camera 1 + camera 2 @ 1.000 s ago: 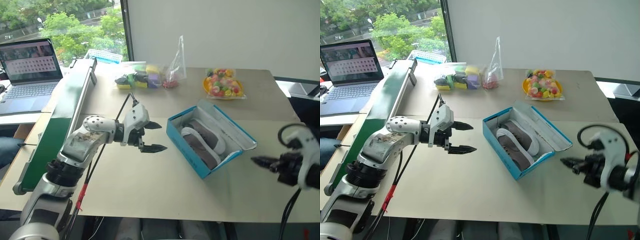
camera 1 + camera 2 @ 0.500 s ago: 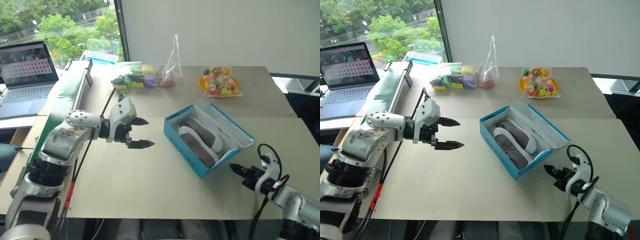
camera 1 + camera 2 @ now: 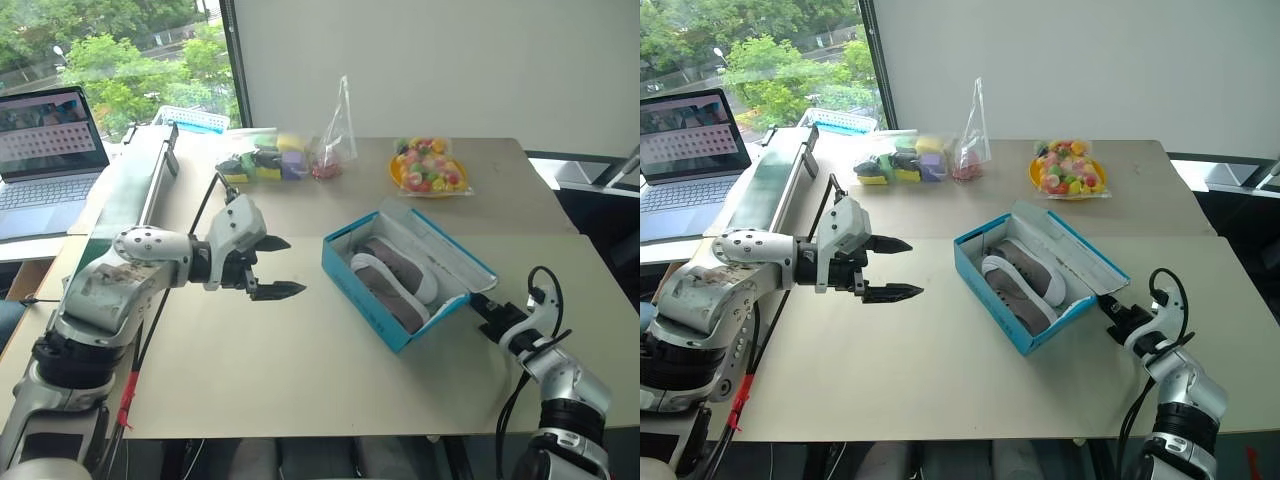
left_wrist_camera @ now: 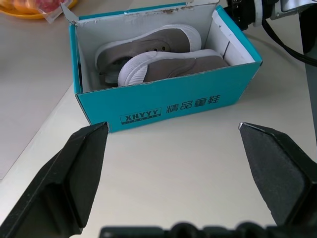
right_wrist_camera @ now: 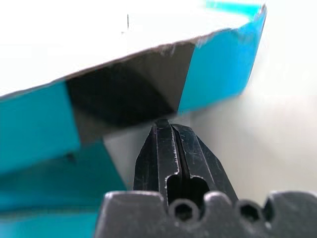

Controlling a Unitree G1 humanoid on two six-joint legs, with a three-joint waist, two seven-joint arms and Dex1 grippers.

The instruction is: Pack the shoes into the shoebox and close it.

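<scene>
- Both shoes lie inside the open shoebox on the counter;
- left gripper spread, hovering well apart;
- right gripper pressed together under the lid.

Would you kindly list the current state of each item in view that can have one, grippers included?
shoebox: open, its lid flap folded out toward the robot's right.
shoes: both lying inside the shoebox, side by side.
left gripper: open, empty, above the table, left of the shoebox.
right gripper: shut, empty, tips just under the lid flap's edge.
laptop: open, screen lit.
tall clear bag: upright.
</scene>
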